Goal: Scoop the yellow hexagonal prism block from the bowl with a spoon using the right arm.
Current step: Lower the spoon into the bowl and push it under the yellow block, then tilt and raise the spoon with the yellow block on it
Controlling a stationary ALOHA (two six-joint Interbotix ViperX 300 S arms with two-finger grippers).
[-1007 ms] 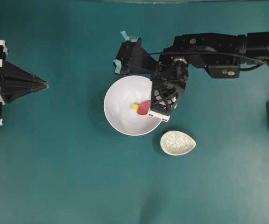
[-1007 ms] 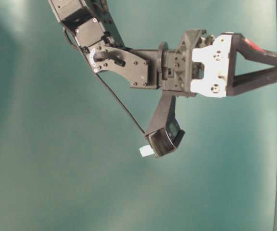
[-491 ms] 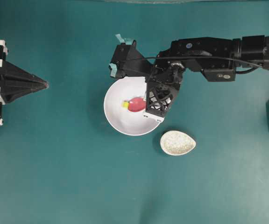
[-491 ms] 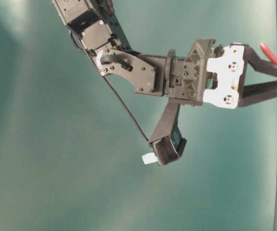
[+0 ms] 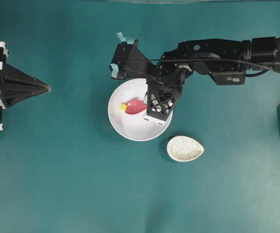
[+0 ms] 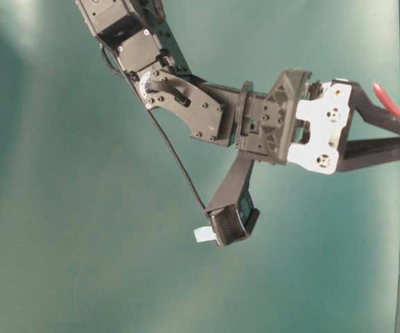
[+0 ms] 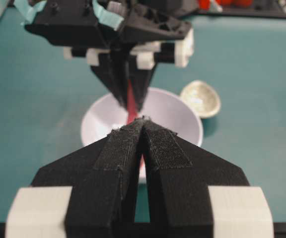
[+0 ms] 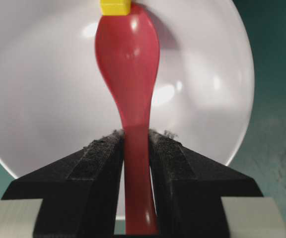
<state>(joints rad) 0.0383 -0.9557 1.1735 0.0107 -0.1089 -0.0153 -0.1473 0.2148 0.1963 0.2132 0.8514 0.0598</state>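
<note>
Teal mat all over, no readable writing or labels anywhere. Right gripper clamps the spoon handle over the bowl, block touching the scoop's far tip inside the bowl. Left gripper sits pinched together with nothing in it, well apart at the left edge; speckled dish lies just beside the bowl.

Spoon is glossy red, smooth like glazed plastic, with highlights; bowl is smooth white with a soft sheen. Right gripper fingers carry rough, fuzzy black matt pads on hard black plastic. Worktop is matt teal, small dish speckled.
</note>
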